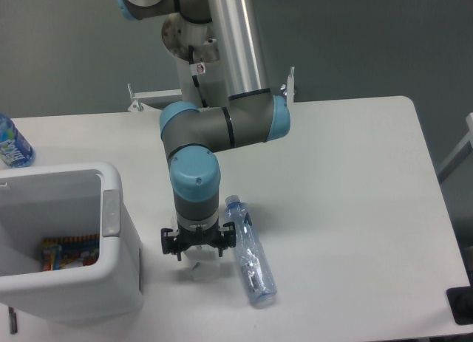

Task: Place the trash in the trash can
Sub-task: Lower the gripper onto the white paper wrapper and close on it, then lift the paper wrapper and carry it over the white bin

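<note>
My gripper point(198, 252) points straight down near the table's front, just right of the trash can point(111, 209). Under it only a small bit of the crumpled white carton point(196, 269) shows on the table; the rest is covered by the gripper body. My fingertips are in view below the wrist, spread open. The crushed clear plastic bottle point(250, 255) lies on the table close to the gripper's right side, pointing toward the front edge. The trash can is a large white bin with a grey tab, and colourful wrappers point(68, 253) lie inside it.
An upright bottle with a blue label point(12, 142) stands at the far left edge of the table. The arm's elbow point(222, 124) hangs over the table's middle. A black object point(462, 305) sits beyond the table's front right corner.
</note>
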